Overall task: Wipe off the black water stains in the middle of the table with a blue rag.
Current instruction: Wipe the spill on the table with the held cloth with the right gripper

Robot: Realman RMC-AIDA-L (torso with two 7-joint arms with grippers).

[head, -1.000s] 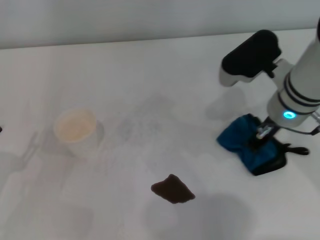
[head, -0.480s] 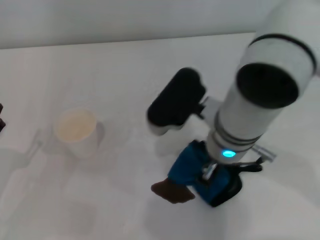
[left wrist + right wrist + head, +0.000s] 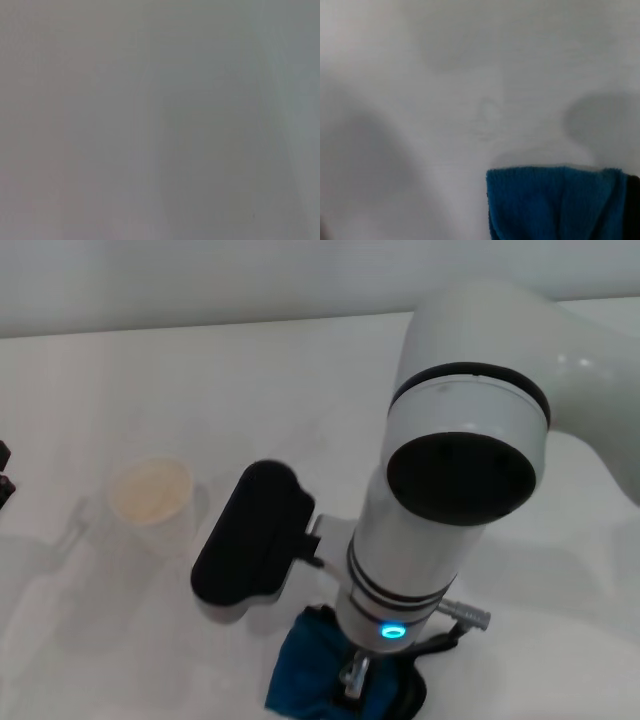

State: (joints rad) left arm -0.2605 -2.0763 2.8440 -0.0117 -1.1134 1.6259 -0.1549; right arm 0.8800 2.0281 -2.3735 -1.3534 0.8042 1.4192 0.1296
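The blue rag (image 3: 315, 675) has slid left and toward the table's (image 3: 300, 390) near edge since a moment ago, now covering the spot where the black water stains lay. The right gripper (image 3: 352, 680) presses on it; its jaws clamp it. The white paper cup (image 3: 150, 502), seemingly empty, hasn't moved.

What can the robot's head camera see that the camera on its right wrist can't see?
Only the head view shows the white paper cup, the big right arm and the right gripper pressed down on the cloth. Only the right wrist view shows the rag's fuzzy weave close up, with bare tabletop beyond it. Both show the blue rag lying on the white table. Neither shows the dark stain.
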